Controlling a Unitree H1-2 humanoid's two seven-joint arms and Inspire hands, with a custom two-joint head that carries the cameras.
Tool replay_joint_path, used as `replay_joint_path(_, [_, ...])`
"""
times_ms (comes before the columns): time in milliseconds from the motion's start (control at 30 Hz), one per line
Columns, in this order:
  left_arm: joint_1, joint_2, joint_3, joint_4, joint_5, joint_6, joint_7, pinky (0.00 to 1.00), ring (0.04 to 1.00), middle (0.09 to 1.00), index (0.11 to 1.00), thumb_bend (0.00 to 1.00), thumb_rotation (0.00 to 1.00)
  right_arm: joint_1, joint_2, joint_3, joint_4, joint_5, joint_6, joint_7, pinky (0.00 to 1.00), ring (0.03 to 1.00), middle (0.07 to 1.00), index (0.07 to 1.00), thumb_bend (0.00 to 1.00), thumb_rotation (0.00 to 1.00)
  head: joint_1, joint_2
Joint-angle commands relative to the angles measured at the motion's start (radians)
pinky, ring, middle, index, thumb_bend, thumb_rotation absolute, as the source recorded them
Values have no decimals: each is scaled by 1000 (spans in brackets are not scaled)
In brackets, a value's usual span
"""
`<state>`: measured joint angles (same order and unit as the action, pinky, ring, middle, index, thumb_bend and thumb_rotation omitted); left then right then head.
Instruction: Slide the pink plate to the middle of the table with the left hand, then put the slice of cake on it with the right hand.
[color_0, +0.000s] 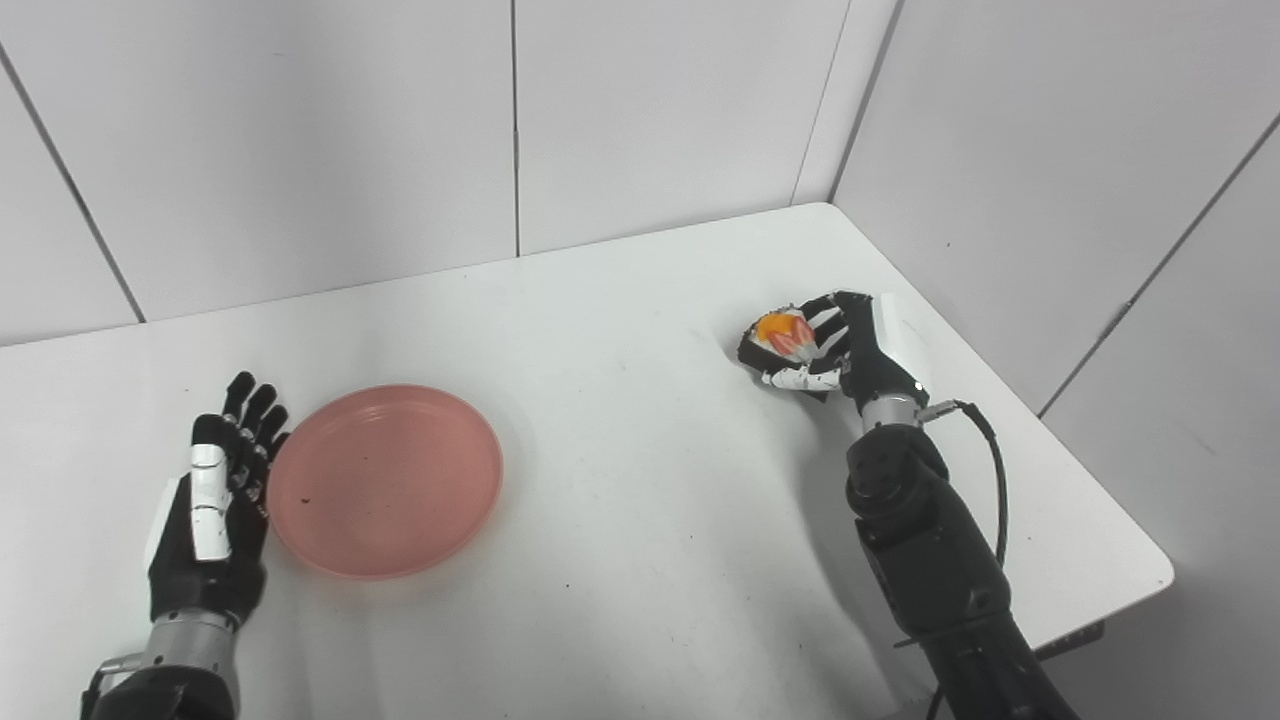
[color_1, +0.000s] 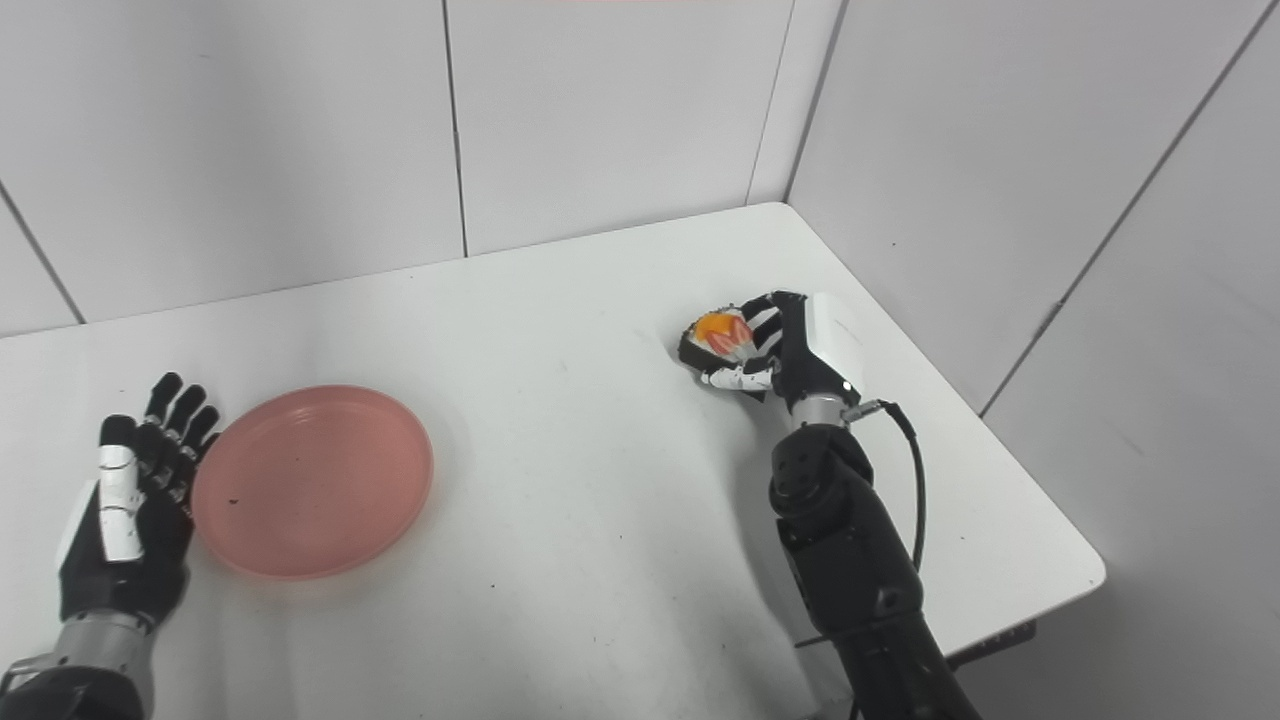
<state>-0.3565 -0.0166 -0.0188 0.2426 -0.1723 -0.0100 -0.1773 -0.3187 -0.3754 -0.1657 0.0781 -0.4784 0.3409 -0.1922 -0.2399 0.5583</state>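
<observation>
Right hand (color_0: 835, 352) wraps glossy cake slice (color_0: 785, 333); round, prob. plastic plate (color_0: 385, 480) by left hand (color_0: 215, 500).

You look down from two head cameras set side by side — both face the white table (color_0: 620, 420) and its walled far corner, sharing nearly everything; the right eye's picture shifts leftward.

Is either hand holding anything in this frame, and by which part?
The right hand is closed around the slice of cake, fingers wrapping its sides. The left hand holds nothing, open beside the pink plate.
</observation>
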Motion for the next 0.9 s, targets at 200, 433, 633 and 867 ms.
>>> replay_joint_path(200, [-2, -71, -33, 26, 50, -10, 48, 1000, 993, 978, 972, 710, 1000, -4, -73, -8, -125, 148, -193, 77, 277, 329, 412, 523, 512, 0, 178, -6])
replay_joint_path(433, [-29, -108, -40, 111, 94, -107, 87, 996, 979, 973, 967, 728, 1000, 8, -62, 29, -171, 250, -243, 180, 271, 322, 450, 504, 515, 0, 230, -13])
replay_joint_path(633, [-34, -125, -50, 137, 129, -142, 112, 984, 980, 978, 972, 698, 1000, 9, -31, 87, -242, 307, -244, 257, 255, 301, 459, 493, 517, 0, 271, -22])
replay_joint_path(867, [-29, -128, -56, 133, 153, -149, 140, 991, 987, 992, 993, 673, 1000, -22, 30, 192, -343, 304, -203, 321, 253, 316, 420, 516, 513, 0, 297, -26])
